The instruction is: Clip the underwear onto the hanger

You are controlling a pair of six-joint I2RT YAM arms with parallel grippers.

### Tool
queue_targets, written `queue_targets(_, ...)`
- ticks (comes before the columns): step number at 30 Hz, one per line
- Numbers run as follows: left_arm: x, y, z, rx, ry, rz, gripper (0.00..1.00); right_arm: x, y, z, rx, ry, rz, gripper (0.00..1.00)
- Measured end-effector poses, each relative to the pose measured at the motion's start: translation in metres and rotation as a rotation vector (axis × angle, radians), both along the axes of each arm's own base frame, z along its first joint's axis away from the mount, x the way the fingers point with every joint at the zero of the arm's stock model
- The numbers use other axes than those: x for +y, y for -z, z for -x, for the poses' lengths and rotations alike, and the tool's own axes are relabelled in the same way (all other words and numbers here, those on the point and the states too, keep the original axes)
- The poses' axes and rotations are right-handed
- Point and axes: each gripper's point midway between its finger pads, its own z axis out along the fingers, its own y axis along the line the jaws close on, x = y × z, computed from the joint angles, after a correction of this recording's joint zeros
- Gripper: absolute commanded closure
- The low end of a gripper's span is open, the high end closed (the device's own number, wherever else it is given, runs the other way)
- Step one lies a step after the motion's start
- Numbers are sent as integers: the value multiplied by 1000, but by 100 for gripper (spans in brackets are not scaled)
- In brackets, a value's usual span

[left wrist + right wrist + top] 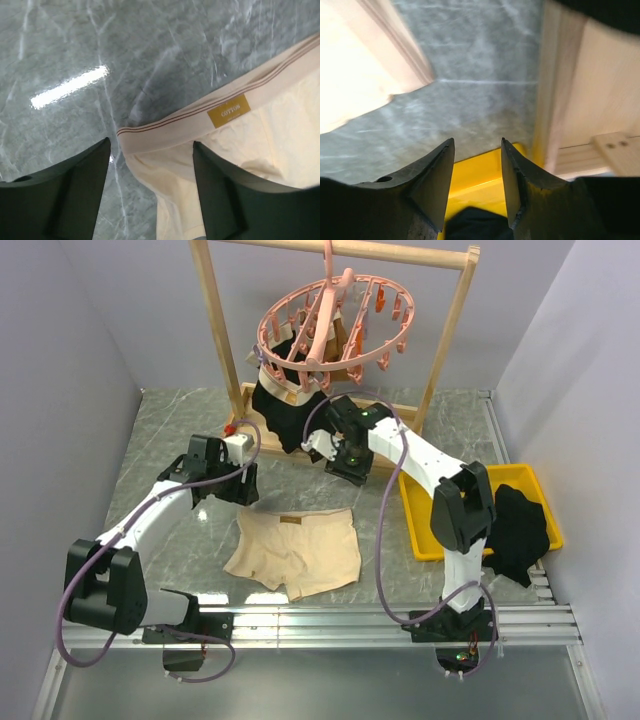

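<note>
Pickup stage: the wide, empty left end effector (150,145) hangs over the 10 o'clock corner of the underwear (270,145), so the next move is probably to lower and pinch.

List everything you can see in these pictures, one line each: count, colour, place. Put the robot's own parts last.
underwear: one, pale beige, flat on the table between the arms
label: one, gold, on the underwear's waistband
hanger: one, pink, hanging from the wooden rack's top bar
wooden rack: one, light wood, at the table's far side
hung garments: number unclear, mostly black, below the hanger's ring
tray: one, yellow, right of the underwear
black garment: one, draped over the tray's right edge
table: one, grey marbled
left gripper: one, black fingers, open, over the waistband's corner
right gripper: one, black fingers, open, empty, near the rack's base
</note>
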Motion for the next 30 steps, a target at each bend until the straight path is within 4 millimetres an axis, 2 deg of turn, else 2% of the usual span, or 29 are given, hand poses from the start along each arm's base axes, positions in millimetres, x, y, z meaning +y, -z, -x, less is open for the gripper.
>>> queue_targets(3, 7, -3, -5, -8, -45, 7, 26, -5, -5, 17, 40, 58, -54, 53)
queue_targets(7, 17, -7, -7, -12, -96, 25, 29, -2, -3, 53, 152, 186, -162, 55)
queue_targets(12, 22, -4, -2, 22, -153, 55, 41, 15, 24, 90, 320, 359, -281, 57)
queue_targets(14, 24, 2, -3, 54, -179, 60, 40, 20, 37, 99, 374, 427, -308, 57)
queue_targets(18, 44, 27, -5, 167, -261, 56, 45, 29, 56, 97, 404, 566, -360, 55)
queue_targets(21, 57, 45, 3, 259, -307, 59, 50, 30, 67, 89, 405, 648, -385, 54)
queue_targets(27, 52, 55, 8, 329, -295, 98, 49, 27, 79, 71, 397, 752, -416, 51)
queue_targets(30, 48, 57, 10, 351, -285, 123, 53, 22, 85, 61, 396, 800, -426, 50)
